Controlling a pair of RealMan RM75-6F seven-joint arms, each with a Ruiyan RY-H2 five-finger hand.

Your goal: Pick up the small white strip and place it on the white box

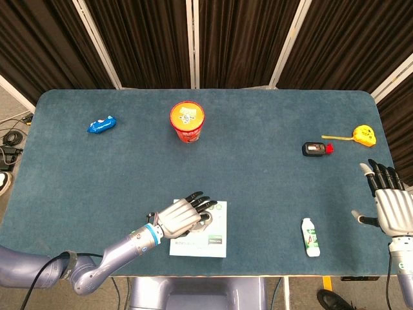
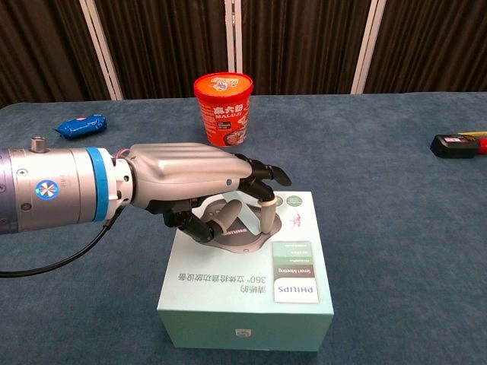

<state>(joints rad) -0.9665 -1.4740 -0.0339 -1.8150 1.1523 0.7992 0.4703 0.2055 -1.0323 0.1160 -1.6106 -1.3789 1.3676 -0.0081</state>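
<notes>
The white box (image 1: 208,240) (image 2: 251,296) stands near the table's front edge, left of centre. My left hand (image 1: 181,218) (image 2: 190,179) hovers low over its top from the left, palm down, and one fingertip (image 2: 267,217) touches the lid. The thumb and that finger stand a little apart. The small white strip shows in the chest view, tilted between the thumb and that finger. My right hand (image 1: 390,208) is at the table's right edge, fingers spread, holding nothing.
A red noodle cup (image 1: 187,121) (image 2: 223,106) stands behind the box. A blue packet (image 1: 102,124) lies at the far left. On the right lie a black device (image 1: 314,149), a yellow tape measure (image 1: 363,135) and a small white bottle (image 1: 310,236).
</notes>
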